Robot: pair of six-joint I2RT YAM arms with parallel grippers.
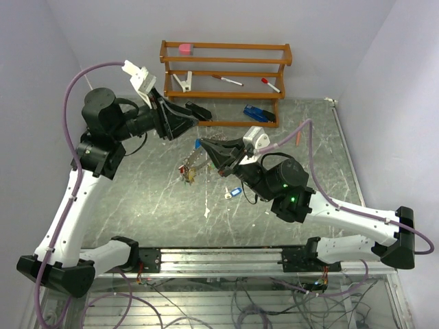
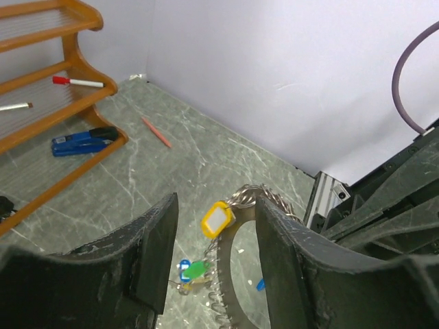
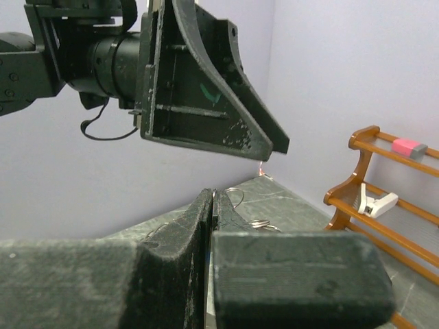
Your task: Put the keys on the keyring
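Holding the keyring (image 2: pixel 226 274) up in the air, your right gripper (image 3: pixel 211 199) has its jaws pressed together on the ring's edge, and I judge this pinch to be thin. The left gripper (image 1: pixel 194 120) is partly open with nothing in it, one finger on each side of the ring. A yellow key (image 2: pixel 217 219) and a green key (image 2: pixel 195 271) hang on the ring; a blue key (image 1: pixel 235 193) lies on the table (image 1: pixel 137 205). If you close the left gripper carelessly, it may knock the ring out of the pinch.
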